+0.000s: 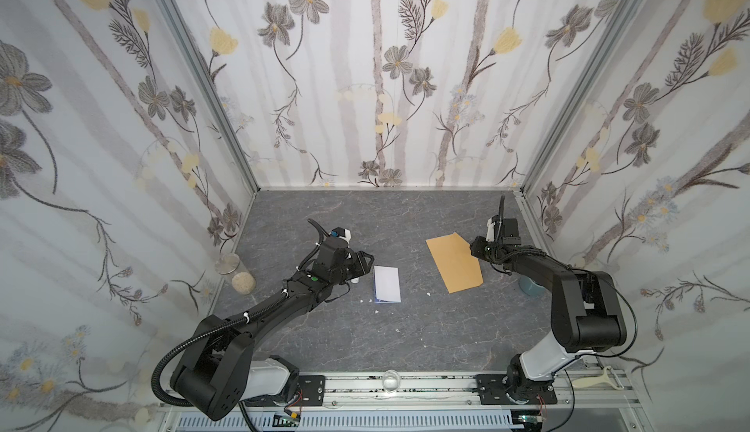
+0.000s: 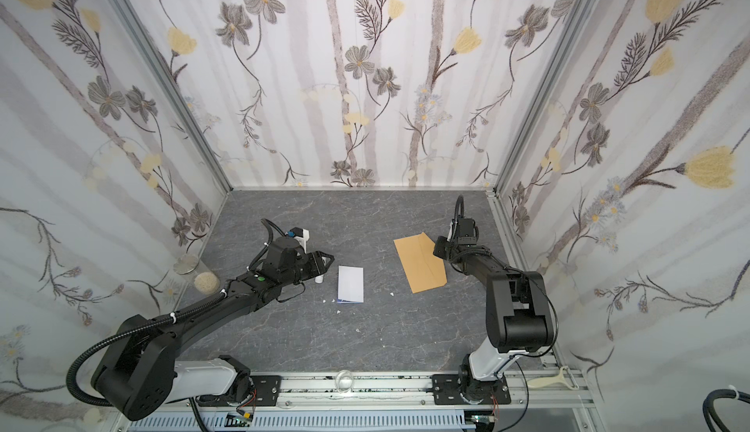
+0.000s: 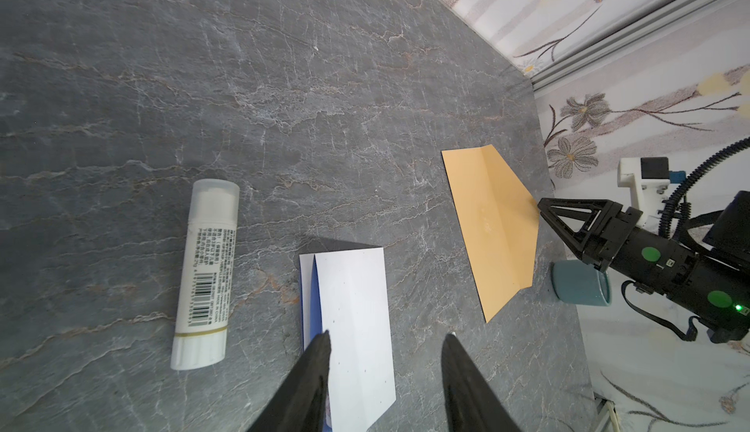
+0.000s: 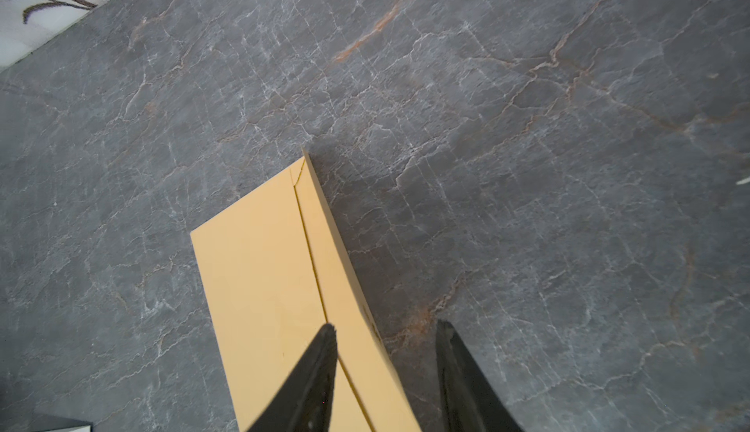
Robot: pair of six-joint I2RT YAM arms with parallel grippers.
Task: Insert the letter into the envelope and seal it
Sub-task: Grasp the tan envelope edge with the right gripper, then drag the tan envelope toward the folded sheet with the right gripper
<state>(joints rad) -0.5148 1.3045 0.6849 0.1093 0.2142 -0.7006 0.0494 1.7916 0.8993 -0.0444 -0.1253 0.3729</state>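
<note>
A grey veined stone-look surface (image 1: 406, 336) carries everything, and two black arms reach over it from the near edge.

The left gripper (image 3: 387, 336) hovers at the left end of the letter. Its jaws stand moderately apart and hold nothing. The right gripper (image 4: 385, 328) sits at the right side of the envelope, also with its jaws apart. One finger is over the flap's crease and the other is over bare surface, so the flap's outer edge lies between them ungripped.

There is one envelope (image 1: 454, 261), tan kraft paper, lying right of centre in both top views. Its long axis runs from far-left to near-right. The pointed flap is folded out along the right long edge, with its tip facing the right gripper. In the right wrist view the flap appears slightly raised.

There is one letter (image 1: 386, 284), folded with its white back up, at the centre just right of the left gripper. It lies well apart from the envelope, and its long axis runs far to near. A dark blue strip shows along its near end.

One glass jar (image 1: 237, 273) lies by the left wall, and one blue-grey cup (image 3: 580, 284) stands upright by the right arm.

One white glue stick (image 3: 205, 275) lies on its side left of the letter, roughly parallel to it. A few small white scraps (image 1: 427, 294) dot the surface near the letter.
</note>
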